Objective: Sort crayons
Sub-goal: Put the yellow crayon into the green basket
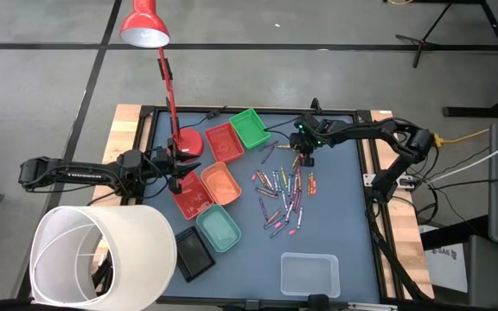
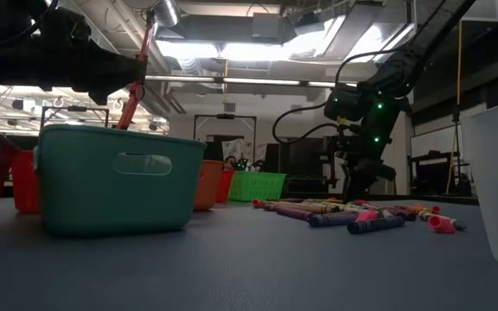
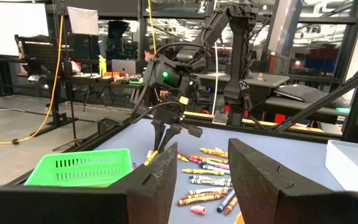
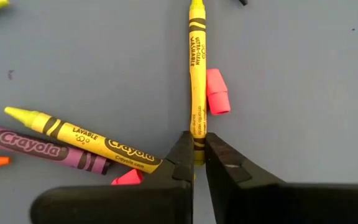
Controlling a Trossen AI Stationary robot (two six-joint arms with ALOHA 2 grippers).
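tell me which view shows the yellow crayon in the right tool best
The right wrist view: the yellow crayon fills it, pinched at its end by the right tool. The left wrist view shows only a sliver; in the high and low views it cannot be told apart.

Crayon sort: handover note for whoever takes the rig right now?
Right pincer: down at the top of the crayon pile, shut on a yellow crayon lying flat on the mat; not lifted.
Left pincer: open, empty, over the red tray on the left.
Trays: the teal tray shows no crayons; the others show none either.
Left to do: lift the yellow one, bin it, then almost the whole pile.
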